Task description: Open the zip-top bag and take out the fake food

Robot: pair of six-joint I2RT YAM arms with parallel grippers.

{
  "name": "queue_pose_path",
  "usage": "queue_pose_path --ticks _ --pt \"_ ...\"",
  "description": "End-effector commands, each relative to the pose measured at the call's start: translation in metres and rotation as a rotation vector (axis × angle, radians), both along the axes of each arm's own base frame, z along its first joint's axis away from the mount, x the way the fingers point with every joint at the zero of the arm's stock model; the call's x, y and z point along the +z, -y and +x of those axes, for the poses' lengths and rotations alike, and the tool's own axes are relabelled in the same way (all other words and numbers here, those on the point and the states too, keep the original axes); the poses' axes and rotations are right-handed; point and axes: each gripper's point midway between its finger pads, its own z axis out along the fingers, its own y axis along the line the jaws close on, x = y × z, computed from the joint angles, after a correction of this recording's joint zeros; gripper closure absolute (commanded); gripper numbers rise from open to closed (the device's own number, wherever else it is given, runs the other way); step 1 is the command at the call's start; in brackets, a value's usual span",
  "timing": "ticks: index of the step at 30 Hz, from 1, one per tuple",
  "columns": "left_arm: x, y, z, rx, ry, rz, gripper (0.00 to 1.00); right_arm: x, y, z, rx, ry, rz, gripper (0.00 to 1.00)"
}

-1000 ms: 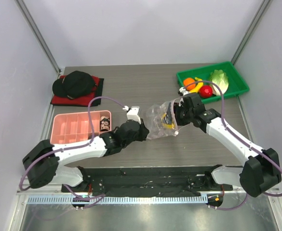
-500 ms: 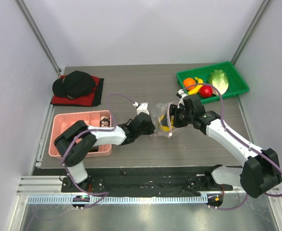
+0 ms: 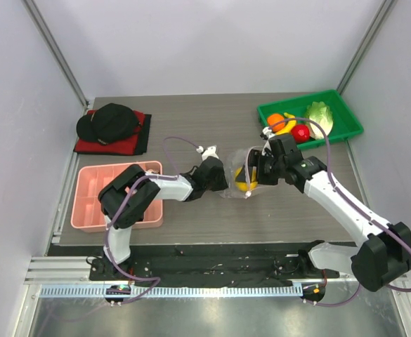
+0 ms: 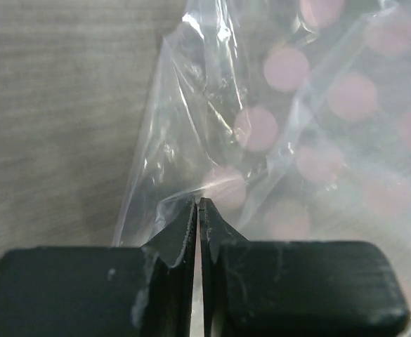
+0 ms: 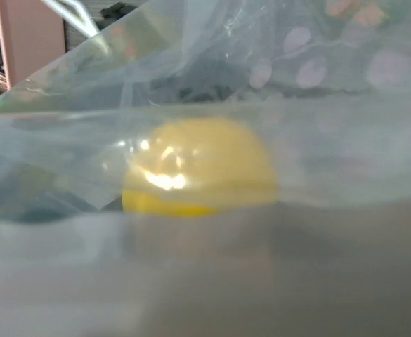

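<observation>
the left gripper (image 4: 198,208) has its jaws pressed together, with a fold of the bag (image 4: 310,119) pinched between the tips at the bag's left edge. the bag lies crumpled on the table (image 3: 191,130) near the middle, between the two grippers, clear film with pink dots. a lemon (image 5: 198,165) sits inside it, seen through the plastic in the right wrist view. the right gripper (image 3: 256,170) is at the bag's right end, touching it; the film covers its fingers, but its jaws stand wide apart; i cannot tell whether they grip anything. at the far right a green tray (image 3: 342,121) holds a cabbage (image 3: 320,112), an orange (image 3: 276,119), a banana (image 3: 286,128) and a red fruit (image 3: 301,132). a pink tray (image 3: 100,193) lies at the near left, well apart from the bag, with a black cap (image 3: 110,121) beyond it.
</observation>
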Motion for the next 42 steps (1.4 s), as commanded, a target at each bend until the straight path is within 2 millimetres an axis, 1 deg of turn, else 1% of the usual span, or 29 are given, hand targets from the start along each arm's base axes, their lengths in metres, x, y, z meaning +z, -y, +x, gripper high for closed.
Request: queue_pose_path --ticks 1,2,3,6,8,11,14,16,17,18,19,21,22,23,25,26,28,29,31,32,34,35,36,40,41,42 --pt "-0.047 -0.018 -0.011 0.012 -0.129 0.097 0.97 0.052 0.01 -0.002 -0.026 0.101 0.002 0.95" --pt "-0.05 -0.019 -0.012 0.011 -0.136 0.106 0.97 0.062 0.011 -0.001 -0.033 0.12 0.004 0.95" --pt "-0.05 -0.021 -0.011 0.016 -0.131 0.113 0.97 0.063 0.015 -0.004 -0.042 0.113 -0.009 0.95" --pt "-0.056 -0.031 -0.01 0.037 -0.119 0.146 0.97 0.077 0.027 -0.003 -0.091 0.136 -0.046 0.97" --pt "-0.061 -0.035 -0.012 0.038 -0.117 0.161 0.97 0.082 0.037 -0.004 -0.125 0.147 -0.08 0.98" --pt "-0.067 -0.041 -0.012 0.034 -0.108 0.195 0.97 0.084 0.041 -0.008 -0.124 0.15 -0.1 0.98" --pt "-0.054 -0.045 -0.01 0.032 -0.065 0.228 0.97 0.083 0.046 -0.015 -0.123 0.15 -0.109 0.98" --pt "-0.032 -0.046 -0.011 0.0 -0.03 0.231 0.95 0.085 0.046 -0.017 -0.112 0.166 -0.102 0.98" --pt "-0.023 -0.046 -0.011 -0.009 -0.017 0.222 0.92 0.084 0.046 -0.017 -0.108 0.172 -0.105 0.98" --pt "-0.017 -0.046 -0.017 -0.039 -0.004 0.218 0.88 0.083 0.048 -0.016 -0.112 0.176 -0.114 0.98" --pt "0.015 -0.041 -0.018 -0.058 0.045 0.168 0.78 0.082 0.048 -0.015 -0.112 0.176 -0.117 0.98" --pt "0.042 -0.032 -0.032 -0.139 0.076 0.121 0.66 0.08 0.05 -0.014 -0.117 0.187 -0.121 0.99" --pt "0.068 -0.03 -0.038 -0.156 0.108 0.08 0.59 0.08 0.049 -0.013 -0.116 0.193 -0.119 0.99" --pt "0.085 -0.023 -0.048 -0.205 0.125 0.036 0.54 0.081 0.048 -0.01 -0.117 0.206 -0.112 0.99" --pt "0.109 -0.016 -0.064 -0.26 0.155 -0.02 0.47 0.081 0.047 -0.009 -0.115 0.212 -0.105 0.99" --pt "0.135 -0.015 -0.069 -0.273 0.197 -0.07 0.46 0.079 0.044 -0.007 -0.111 0.21 -0.101 0.99" --pt "0.155 -0.006 -0.088 -0.343 0.225 -0.125 0.41 0.077 0.04 -0.005 -0.097 0.213 -0.083 0.98" --pt "0.173 -0.006 -0.092 -0.353 0.261 -0.158 0.4 0.078 0.039 -0.004 -0.094 0.216 -0.077 0.99" --pt "0.19 -0.002 -0.098 -0.375 0.291 -0.194 0.37 0.077 0.036 -0.004 -0.09 0.215 -0.065 0.98" --pt "0.207 0.003 -0.1 -0.388 0.316 -0.219 0.37 0.076 0.035 -0.003 -0.086 0.217 -0.06 0.99" --pt "0.219 0.007 -0.098 -0.39 0.333 -0.223 0.29 0.075 0.033 -0.003 -0.083 0.21 -0.051 0.99" --pt "0.23 0.011 -0.096 -0.399 0.356 -0.23 0.29 0.077 0.031 -0.004 -0.076 0.211 -0.042 0.99" --pt "0.234 0.013 -0.095 -0.395 0.364 -0.229 0.25 0.078 0.031 -0.004 -0.074 0.214 -0.037 0.98" --pt "0.245 0.02 -0.086 -0.365 0.377 -0.215 0.25 0.082 0.03 -0.005 -0.068 0.222 -0.029 0.98" --pt "0.246 0.02 -0.082 -0.345 0.384 -0.199 0.25 0.082 0.03 -0.005 -0.07 0.223 -0.031 0.98" --pt "0.245 0.023 -0.082 -0.351 0.387 -0.179 0.25 0.082 0.03 -0.005 -0.067 0.223 -0.03 0.99"
